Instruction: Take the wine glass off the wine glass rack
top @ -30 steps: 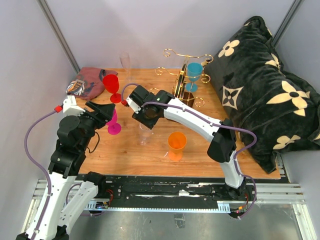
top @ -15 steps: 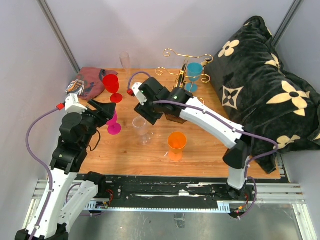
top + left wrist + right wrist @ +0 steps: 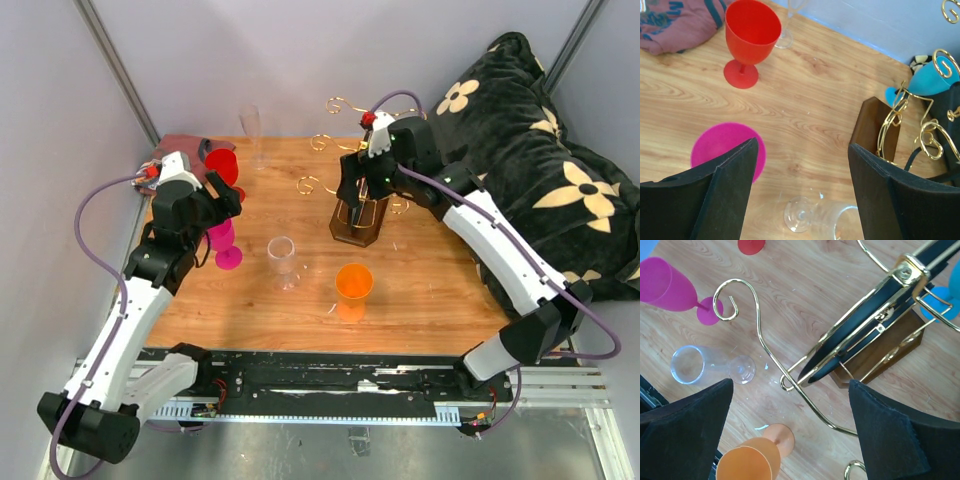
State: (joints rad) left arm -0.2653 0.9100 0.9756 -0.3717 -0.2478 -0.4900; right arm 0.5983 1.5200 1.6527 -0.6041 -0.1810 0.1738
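Observation:
The wine glass rack (image 3: pixel 358 228) stands at the back middle of the table, a dark brown base (image 3: pixel 890 352) with gold wire arms ending in curls. A blue wine glass (image 3: pixel 930 82) stands on the table behind the rack and shows again at the right wrist view's edge (image 3: pixel 955 282). In the top view the right arm hides it. My right gripper (image 3: pixel 358 195) hovers over the rack, open wide (image 3: pixel 790 385), holding nothing. My left gripper (image 3: pixel 222 200) is open above the table's left side (image 3: pixel 803 145), also holding nothing.
A clear glass (image 3: pixel 283 258), an orange glass (image 3: pixel 353 282), a magenta glass (image 3: pixel 224 243) and a red glass (image 3: pixel 222 165) stand on the wooden table. A clear flute (image 3: pixel 250 125) and a crumpled cloth (image 3: pixel 175 160) sit at the back left. A black flowered pillow (image 3: pixel 530 170) fills the right side.
My right gripper left the clear glass standing on the table, swung back right over the rack and opened wide. The left arm moved toward the back.

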